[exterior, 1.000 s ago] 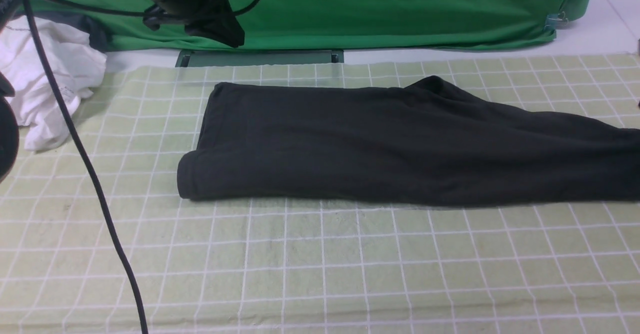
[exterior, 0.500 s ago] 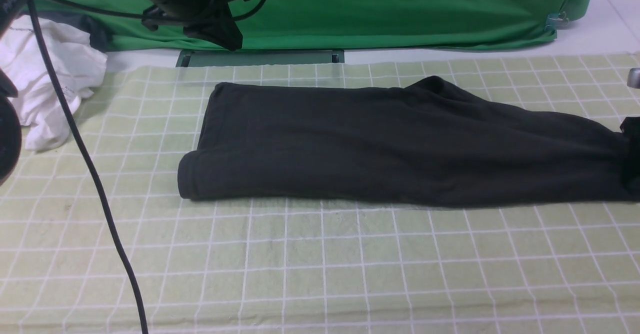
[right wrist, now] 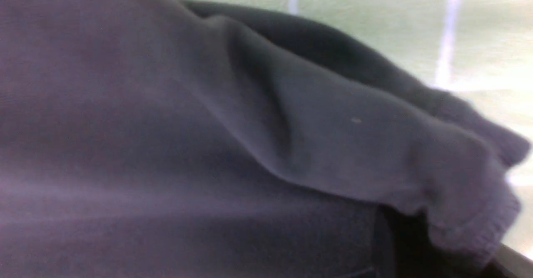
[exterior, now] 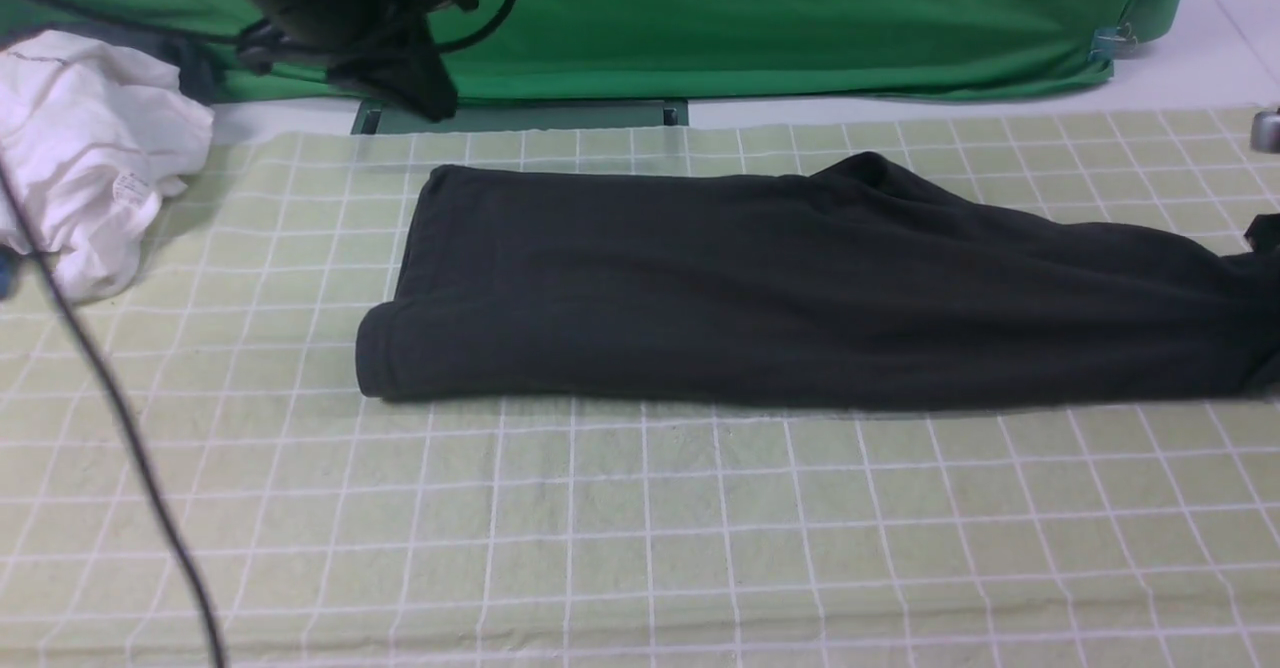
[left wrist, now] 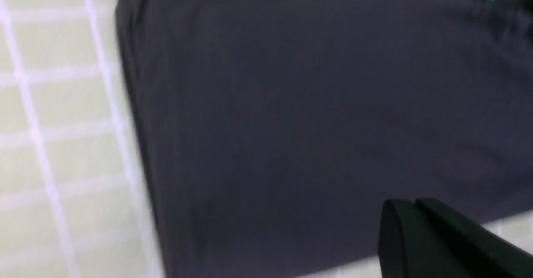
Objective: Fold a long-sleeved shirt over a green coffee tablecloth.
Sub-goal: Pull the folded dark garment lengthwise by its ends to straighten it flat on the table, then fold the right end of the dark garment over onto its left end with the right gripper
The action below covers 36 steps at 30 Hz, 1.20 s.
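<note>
Along the back hangs bright green fabric (exterior: 800,18), pale floor (exterior: 1190,73) beside it, evenly lit.

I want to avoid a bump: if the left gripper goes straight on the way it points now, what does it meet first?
Most likely the long-sleeved shirt: the wrist view shows the shut left gripper aimed at its dark fabric, which lies on the green coffee tablecloth. The depth is unclear.

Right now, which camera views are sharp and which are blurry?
Front view: sharp and evenly lit, the shirt and the tablecloth grid crisp, a soft shadow under the shirt's near edge. Left wrist view: blurred, grid lines smeared. Right wrist view: very close to the shirt, soft focus, bright background washed out.
</note>
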Tool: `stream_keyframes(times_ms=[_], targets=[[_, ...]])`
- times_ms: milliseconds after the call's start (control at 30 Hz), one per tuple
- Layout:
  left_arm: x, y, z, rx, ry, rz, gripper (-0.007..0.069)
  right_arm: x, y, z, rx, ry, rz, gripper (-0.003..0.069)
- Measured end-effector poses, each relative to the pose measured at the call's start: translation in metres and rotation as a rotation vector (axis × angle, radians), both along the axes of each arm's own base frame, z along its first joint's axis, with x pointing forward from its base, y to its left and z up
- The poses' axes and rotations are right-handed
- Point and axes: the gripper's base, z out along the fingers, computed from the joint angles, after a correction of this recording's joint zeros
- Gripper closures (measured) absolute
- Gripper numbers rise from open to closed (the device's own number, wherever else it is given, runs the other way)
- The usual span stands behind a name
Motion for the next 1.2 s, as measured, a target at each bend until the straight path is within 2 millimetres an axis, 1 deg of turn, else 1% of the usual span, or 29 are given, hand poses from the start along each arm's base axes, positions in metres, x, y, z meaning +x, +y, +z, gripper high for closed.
stream_keyframes(times_ms=[33,67,100,133,233,267,300,333,367,433,567,600,633,700,767,833,867,900,967,1033,1100,1133,1167,1200], targets=[[-0.015,0.002,-0.006,0.021,0.033,0.001,0.061,0.0,0.0,0.005,-0.003,-0.012,-0.003,0.0616],[-0.022,0.004,-0.009,0.036,0.045,0.003,0.061,0.0,0.0,0.008,-0.006,-0.018,-0.005,0.0616],[-0.025,0.004,-0.011,0.038,0.049,0.006,0.061,-0.001,0.0,0.008,-0.006,-0.019,-0.005,0.0616],[-0.034,0.006,-0.019,0.052,0.06,0.015,0.0608,-0.001,0.0,0.009,-0.006,-0.019,-0.009,0.0616],[-0.041,0.007,-0.045,0.065,0.104,0.031,0.0586,-0.001,0.0,0.008,-0.008,-0.014,-0.012,0.0616],[-0.041,0.007,-0.047,0.066,0.107,0.031,0.0583,-0.001,0.001,0.008,-0.008,-0.014,-0.012,0.0616],[-0.042,0.008,-0.053,0.069,0.12,0.034,0.057,-0.001,0.001,0.008,-0.009,-0.014,-0.012,0.0616],[-0.043,0.008,-0.065,0.078,0.143,0.036,0.0536,0.0,0.004,0.008,-0.014,-0.013,-0.008,0.0616],[-0.043,0.009,-0.07,0.087,0.152,0.04,0.051,0.0,0.005,0.008,-0.015,-0.012,-0.005,0.0616],[-0.042,0.012,-0.08,0.114,0.165,0.065,0.0453,0.001,0.008,0.008,-0.016,-0.013,0.002,0.0616],[-0.036,0.019,-0.1,0.18,0.175,0.144,0.0302,0.001,0.011,0.008,-0.019,-0.011,0.004,0.0616],[-0.035,0.019,-0.102,0.182,0.177,0.146,0.0295,0.001,0.011,0.008,-0.019,-0.011,0.005,0.0616],[-0.032,0.019,-0.11,0.177,0.179,0.154,0.0237,0.002,0.012,0.008,-0.02,-0.011,0.005,0.0616],[-0.028,0.016,-0.118,0.141,0.189,0.164,0.0176,0.002,0.012,0.008,-0.02,-0.011,0.004,0.0616],[-0.026,0.014,-0.123,0.12,0.201,0.165,0.0144,0.002,0.012,0.008,-0.019,-0.012,0.003,0.0616],[-0.025,0.013,-0.132,0.111,0.227,0.165,0.013,0.002,0.012,0.008,-0.019,-0.012,0.003,0.0616],[-0.024,0.012,-0.137,0.112,0.247,0.162,0.0131,0.002,0.012,0.008,-0.019,-0.012,0.003,0.0616],[-0.025,0.012,-0.143,0.114,0.277,0.159,0.0147,0.002,0.012,0.008,-0.019,-0.012,0.003,0.0616],[-0.025,0.012,-0.152,0.117,0.313,0.157,0.0195,0.002,0.012,0.008,-0.019,-0.011,0.003,0.0616],[-0.024,0.012,-0.159,0.116,0.332,0.159,0.0274,0.002,0.012,0.008,-0.019,-0.011,0.003,0.0616],[-0.024,0.011,-0.16,0.105,0.336,0.163,0.0366,0.002,0.012,0.008,-0.019,-0.012,0.003,0.0616],[-0.024,0.01,-0.159,0.103,0.337,0.158,0.0455,0.002,0.012,0.008,-0.019,-0.011,0.003,0.0616],[-0.024,0.01,-0.16,0.105,0.342,0.149,0.0513,0.002,0.012,0.008,-0.019,-0.011,0.003,0.0616],[-0.025,0.01,-0.16,0.107,0.348,0.14,0.0551,0.002,0.012,0.008,-0.019,-0.011,0.003,0.0616]])
